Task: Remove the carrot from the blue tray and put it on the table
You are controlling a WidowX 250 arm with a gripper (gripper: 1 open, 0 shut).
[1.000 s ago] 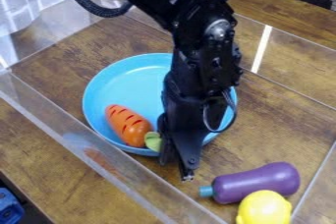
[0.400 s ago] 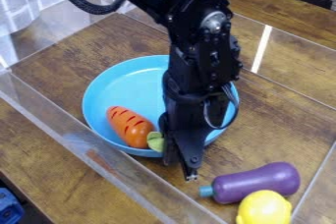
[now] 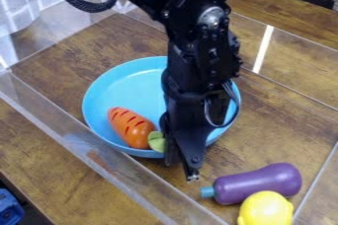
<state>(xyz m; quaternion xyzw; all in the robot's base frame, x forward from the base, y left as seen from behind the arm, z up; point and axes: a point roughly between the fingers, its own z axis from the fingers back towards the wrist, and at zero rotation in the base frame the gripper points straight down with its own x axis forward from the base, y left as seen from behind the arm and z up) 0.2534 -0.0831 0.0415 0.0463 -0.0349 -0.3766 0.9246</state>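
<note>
The orange carrot (image 3: pixel 126 124) lies in the front part of the blue tray (image 3: pixel 117 83), with its green leafy end (image 3: pixel 156 142) pointing right. My black gripper (image 3: pixel 187 166) points straight down at the tray's front right rim, partly open. The leafy end rests against the gripper's left side. Whether the fingers pinch it is hidden by the gripper body. The tray sits on the dark wood-grain table (image 3: pixel 79 46).
A purple eggplant (image 3: pixel 255 184) and a yellow lemon (image 3: pixel 266 210) lie on the table at the front right. Clear plastic walls (image 3: pixel 93 160) fence in the work area, running along the front left and back right.
The arm's upper part has leaned slightly to the left. The gripper and the carrot stay where they were.
</note>
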